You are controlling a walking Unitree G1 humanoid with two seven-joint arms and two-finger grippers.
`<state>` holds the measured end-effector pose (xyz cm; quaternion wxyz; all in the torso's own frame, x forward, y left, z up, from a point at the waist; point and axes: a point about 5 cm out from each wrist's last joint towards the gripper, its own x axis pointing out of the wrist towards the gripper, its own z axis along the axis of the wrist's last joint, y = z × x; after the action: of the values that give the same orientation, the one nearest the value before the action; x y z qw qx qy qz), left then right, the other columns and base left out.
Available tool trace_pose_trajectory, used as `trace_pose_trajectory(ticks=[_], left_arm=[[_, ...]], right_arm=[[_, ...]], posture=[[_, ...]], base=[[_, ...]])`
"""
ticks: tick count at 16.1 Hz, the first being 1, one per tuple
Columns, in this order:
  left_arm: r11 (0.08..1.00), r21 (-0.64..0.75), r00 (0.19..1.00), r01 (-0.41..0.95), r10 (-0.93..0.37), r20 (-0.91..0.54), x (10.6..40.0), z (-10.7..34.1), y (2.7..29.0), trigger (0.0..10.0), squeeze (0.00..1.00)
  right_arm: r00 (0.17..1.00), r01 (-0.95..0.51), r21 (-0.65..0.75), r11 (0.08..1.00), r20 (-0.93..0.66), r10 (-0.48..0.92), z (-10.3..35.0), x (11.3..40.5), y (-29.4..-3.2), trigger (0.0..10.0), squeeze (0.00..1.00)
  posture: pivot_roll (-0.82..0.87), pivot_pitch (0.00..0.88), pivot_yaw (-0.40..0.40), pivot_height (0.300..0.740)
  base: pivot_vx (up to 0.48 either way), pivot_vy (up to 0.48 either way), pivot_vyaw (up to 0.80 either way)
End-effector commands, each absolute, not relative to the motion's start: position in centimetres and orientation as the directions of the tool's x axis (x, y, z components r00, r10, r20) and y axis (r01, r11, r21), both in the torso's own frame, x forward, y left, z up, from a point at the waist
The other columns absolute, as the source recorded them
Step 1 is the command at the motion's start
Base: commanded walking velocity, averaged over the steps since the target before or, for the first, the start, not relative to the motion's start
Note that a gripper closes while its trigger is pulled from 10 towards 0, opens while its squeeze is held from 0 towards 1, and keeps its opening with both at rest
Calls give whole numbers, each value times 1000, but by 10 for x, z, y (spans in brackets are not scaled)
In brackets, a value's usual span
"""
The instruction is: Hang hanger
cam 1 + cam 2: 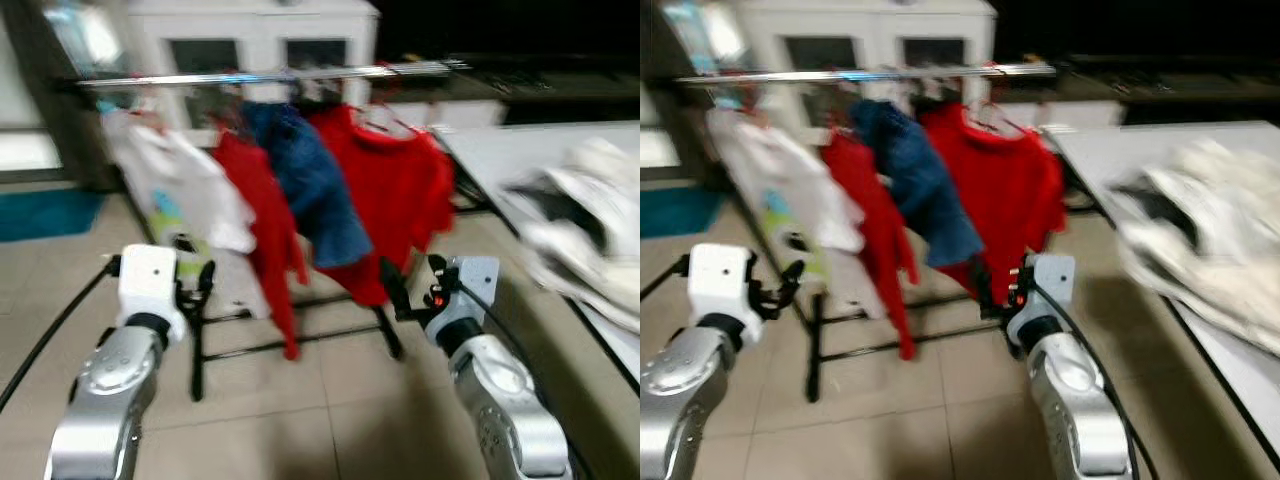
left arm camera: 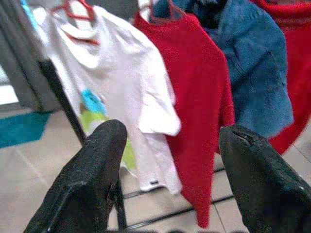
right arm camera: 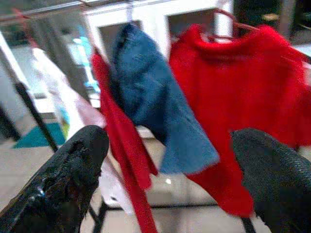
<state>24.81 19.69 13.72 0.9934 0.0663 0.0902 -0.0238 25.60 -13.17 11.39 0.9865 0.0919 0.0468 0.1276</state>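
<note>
Both grippers are empty with fingers spread wide: the left gripper (image 1: pixel 195 285) is raised before the white T-shirt (image 1: pixel 185 185), the right gripper (image 1: pixel 410 290) before the big red shirt (image 1: pixel 395 190). From left to right the rail (image 1: pixel 270 75) carries the white T-shirt, a narrow red garment (image 1: pixel 262 215), a blue one (image 1: pixel 315 190), then the big red shirt. I think the red hanger (image 2: pixel 73 7) is light and stiff, best taken at its neck under the hook. Blur hides the hooks, and the pale heap (image 1: pixel 585 215) on the table (image 1: pixel 490 145) stays unclear.
</note>
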Motion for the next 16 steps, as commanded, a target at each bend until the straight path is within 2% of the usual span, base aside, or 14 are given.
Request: trace_pose_trajectory(ticks=[1,2,4,7,9,10,11,12,14,16], left_arm=[[988,132,984,76,-53,-169,251,140,191,10000,0],[988,132,985,75,-53,-166,252,141,192,10000,0],[988,131,984,81,-58,-166,253,141,191,10000,0],[983,151,984,105,-81,-160,257,142,188,10000,0],[980,161,985,114,-91,-146,260,146,186,10000,0],[981,160,985,114,-91,-144,261,146,186,10000,0],[984,143,987,102,-83,-135,260,147,186,10000,0],[985,140,988,103,-85,-132,259,147,186,10000,0],[983,145,987,115,-97,-127,257,147,185,10000,0],[982,151,987,118,-99,-123,255,148,187,10000,0]], right_arm=[[965,-224,203,953,-92,247,109,257,-138,10000,0],[968,-215,225,950,-81,238,110,258,-139,10000,0],[977,-180,273,945,-61,204,113,258,-142,10000,0],[991,-131,206,970,-11,136,121,261,-153,10000,0],[985,-172,252,952,73,159,136,265,-159,10000,0],[985,-162,225,961,97,143,139,266,-160,10000,0],[977,-206,137,969,80,197,136,266,-158,10000,0],[971,-236,193,952,73,226,133,264,-155,10000,0],[969,-242,203,949,92,228,133,262,-150,10000,0],[945,-326,190,926,85,315,134,262,-136,10000,0]], posture=[[96,0,32,740],[91,0,38,740],[82,0,45,740],[80,0,46,740],[81,0,43,740],[81,0,43,740],[84,0,35,740],[95,0,25,740],[102,0,18,740],[105,0,17,740]], base=[[304,0,800],[307,0,800],[302,0,0],[301,0,0],[302,0,0],[300,0,0],[285,0,0],[289,0,0],[283,0,0],[281,0,800]])
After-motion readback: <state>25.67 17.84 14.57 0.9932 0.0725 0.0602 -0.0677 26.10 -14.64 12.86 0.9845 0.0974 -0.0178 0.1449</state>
